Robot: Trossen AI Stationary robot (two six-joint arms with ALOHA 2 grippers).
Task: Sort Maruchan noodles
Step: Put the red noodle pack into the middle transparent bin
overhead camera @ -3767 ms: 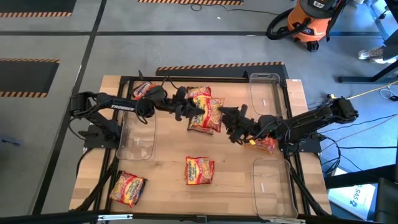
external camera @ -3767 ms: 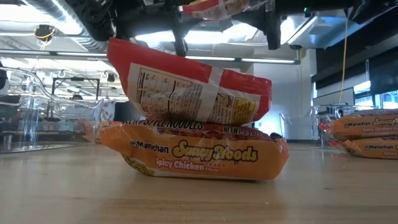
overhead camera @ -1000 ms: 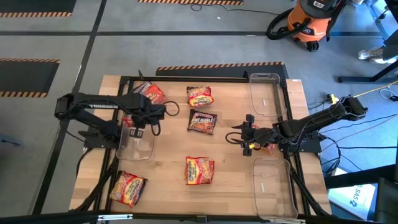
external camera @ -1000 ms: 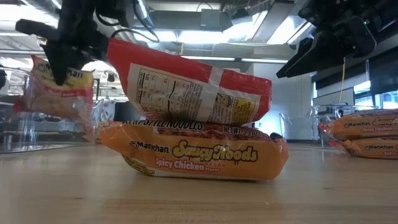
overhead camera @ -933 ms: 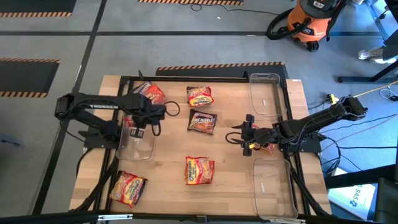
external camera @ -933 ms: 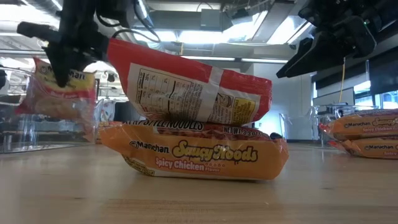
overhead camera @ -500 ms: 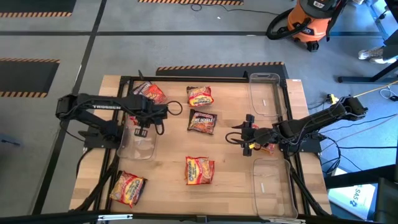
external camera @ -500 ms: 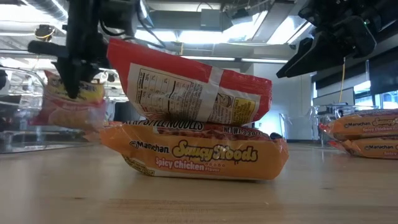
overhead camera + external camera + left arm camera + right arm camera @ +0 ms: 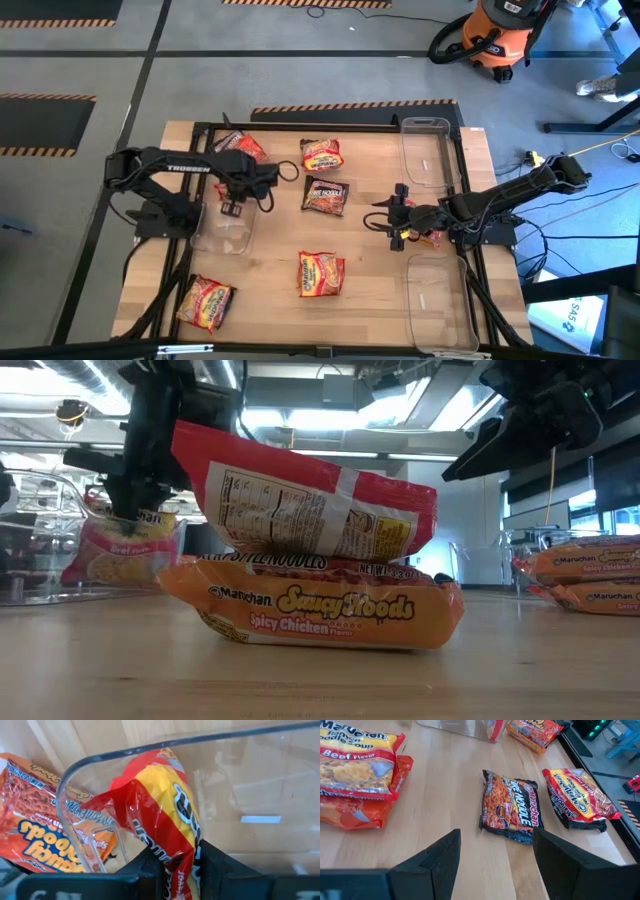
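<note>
We are seeing 3 clear bins [image 9: 222,228] [image 9: 425,150] [image 9: 437,300] sitting on the wooden table [image 9: 370,265], and an orange shop vacuum [image 9: 500,35] standing on the grey floor [image 9: 80,50] beyond.

Grey concrete floor [image 9: 90,60] with black-and-orange hazard tape strips [image 9: 350,104] surrounds the wooden table [image 9: 370,290]; an orange shop vacuum [image 9: 500,35] stands upper right, under ceiling lights [image 9: 40,405].

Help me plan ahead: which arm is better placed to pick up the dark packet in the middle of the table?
Right. The right gripper is open and empty beside the dark packet; the left gripper is shut on a red-and-yellow packet over the bin.
</note>
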